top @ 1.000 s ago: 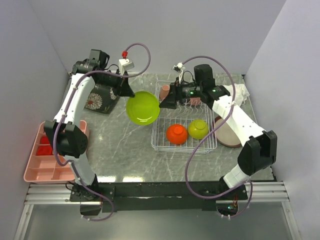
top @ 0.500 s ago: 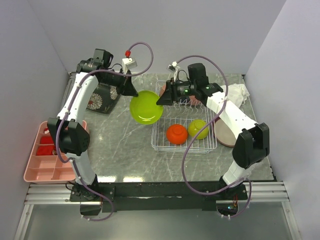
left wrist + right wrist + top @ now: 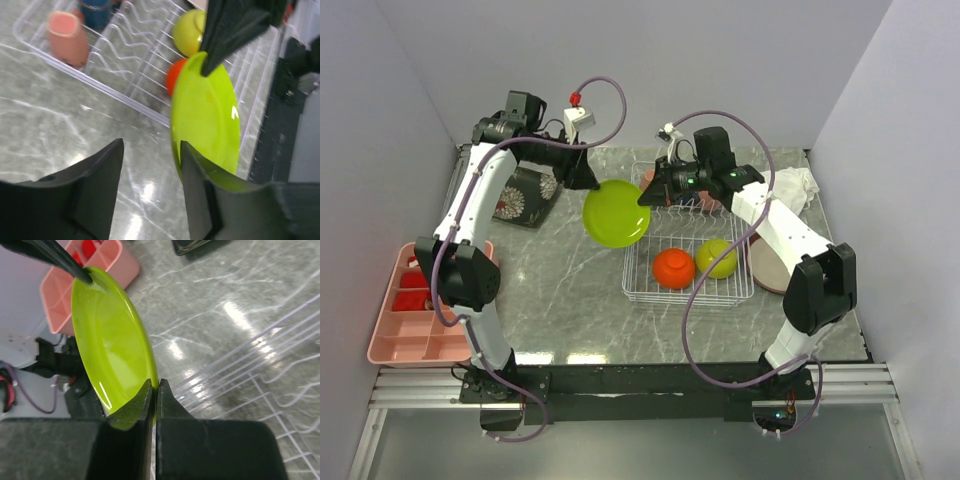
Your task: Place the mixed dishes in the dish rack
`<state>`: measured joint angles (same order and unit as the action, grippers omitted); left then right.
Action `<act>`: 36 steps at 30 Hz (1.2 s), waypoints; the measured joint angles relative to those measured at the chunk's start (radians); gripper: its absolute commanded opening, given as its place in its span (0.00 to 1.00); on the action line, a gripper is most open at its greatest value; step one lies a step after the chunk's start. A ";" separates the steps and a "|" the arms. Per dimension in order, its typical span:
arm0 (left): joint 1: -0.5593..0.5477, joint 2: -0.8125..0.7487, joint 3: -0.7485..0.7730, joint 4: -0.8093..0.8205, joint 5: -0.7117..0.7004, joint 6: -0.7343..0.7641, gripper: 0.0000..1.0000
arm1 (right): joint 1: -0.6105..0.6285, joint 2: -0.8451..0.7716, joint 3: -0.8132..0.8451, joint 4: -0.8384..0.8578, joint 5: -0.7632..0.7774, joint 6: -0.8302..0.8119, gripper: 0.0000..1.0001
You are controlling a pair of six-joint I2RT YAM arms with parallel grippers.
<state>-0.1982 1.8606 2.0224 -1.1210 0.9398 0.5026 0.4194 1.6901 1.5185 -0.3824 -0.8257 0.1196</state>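
Note:
The lime green plate (image 3: pixel 615 213) hangs on edge above the table, just left of the dish rack (image 3: pixel 632 290). My right gripper (image 3: pixel 642 200) (image 3: pixel 155 385) is shut on its near rim (image 3: pixel 107 345). On the plate's far rim my left gripper (image 3: pixel 590 183) (image 3: pixel 151 147) stands open, the plate (image 3: pixel 207 110) lying along the inner face of one finger. In the rack are an orange bowl (image 3: pixel 674 267), a lime bowl (image 3: pixel 717 258), a salmon cup (image 3: pixel 67 45) and a navy cup (image 3: pixel 97 10). The black floral plate (image 3: pixel 520 195) lies at the back left, the brown plate (image 3: pixel 775 265) right of the rack.
A pink divided tray (image 3: pixel 410 320) sits at the table's left edge. A white rag (image 3: pixel 800 185) lies at the back right. Grey walls close in on both sides and at the back.
My right gripper has closed on the plate's rim and my left gripper has opened off it. The plate has drifted a little right, towards the rack.

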 measured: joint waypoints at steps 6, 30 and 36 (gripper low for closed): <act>0.006 -0.003 0.058 0.136 -0.122 -0.081 0.64 | 0.000 -0.052 0.000 -0.042 0.144 -0.050 0.00; -0.166 -0.291 -0.852 0.822 -0.558 -0.463 0.01 | 0.018 -0.303 -0.074 -0.146 1.172 -0.062 0.00; -0.211 -0.291 -0.902 0.869 -0.512 -0.479 0.01 | 0.021 -0.250 -0.071 -0.244 1.278 -0.050 0.00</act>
<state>-0.4095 1.5696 1.1202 -0.2520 0.4278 0.0238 0.4408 1.4403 1.4475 -0.6262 0.4526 0.0700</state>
